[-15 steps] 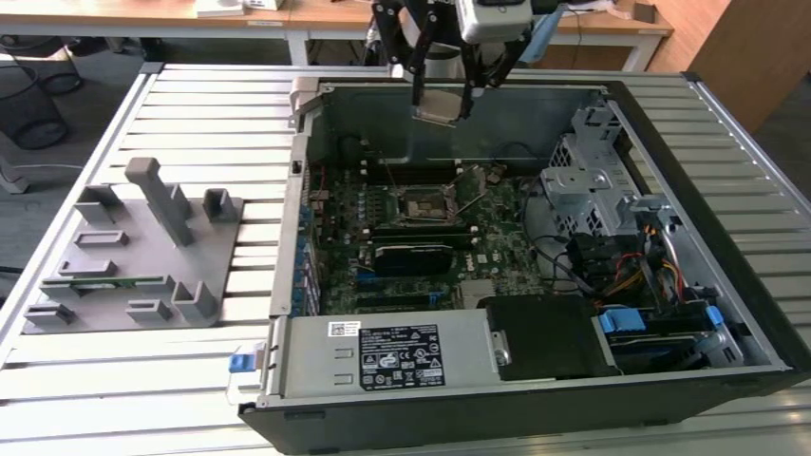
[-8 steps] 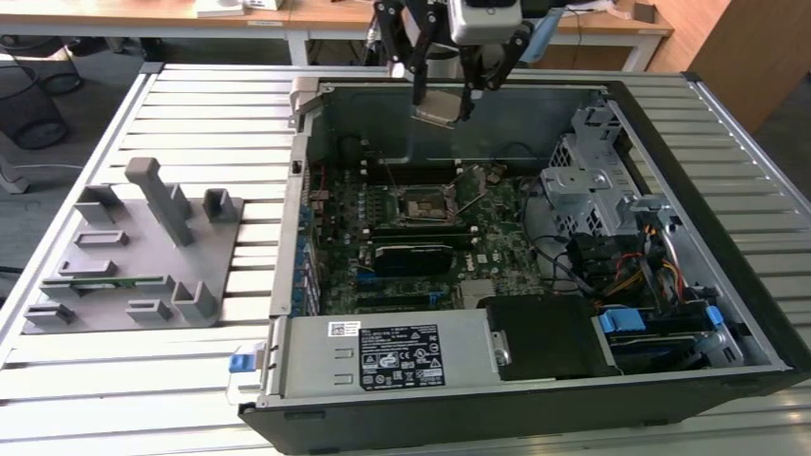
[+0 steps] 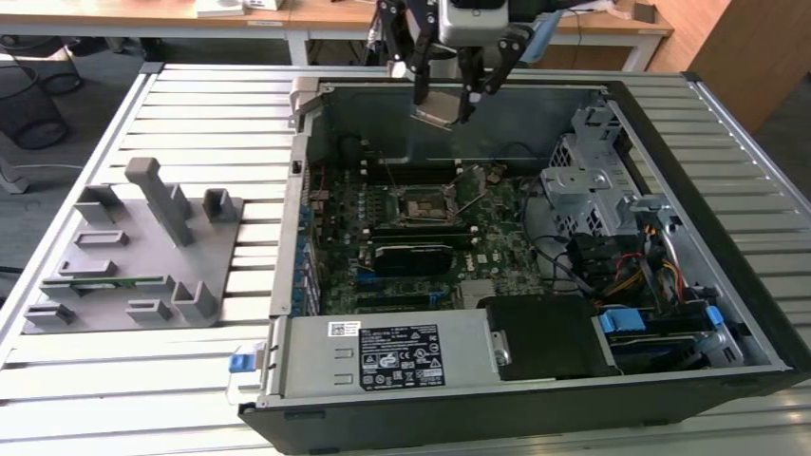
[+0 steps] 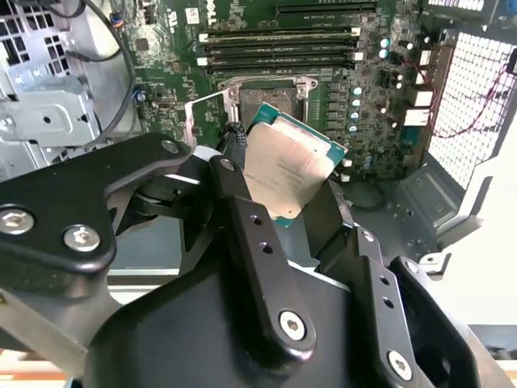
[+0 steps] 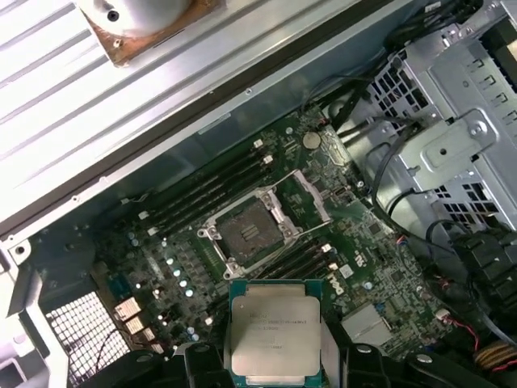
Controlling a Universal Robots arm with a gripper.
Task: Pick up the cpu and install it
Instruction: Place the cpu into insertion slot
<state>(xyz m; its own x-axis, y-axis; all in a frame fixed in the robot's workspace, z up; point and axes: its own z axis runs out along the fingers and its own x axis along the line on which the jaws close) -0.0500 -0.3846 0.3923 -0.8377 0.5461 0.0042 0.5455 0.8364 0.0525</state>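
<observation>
Slatted table, computer case, gripper holding cpu

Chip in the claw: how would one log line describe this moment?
gripper: shut on cpu | cpu: held in air over open computer case | socket: open, empty

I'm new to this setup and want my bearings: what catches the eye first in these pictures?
The shiny cpu stands out, clamped in the gripper above the open case. Below it, the socket sits open and empty on the green board. On the exterior view's left, a grey fixture lies on the slatted table.
</observation>
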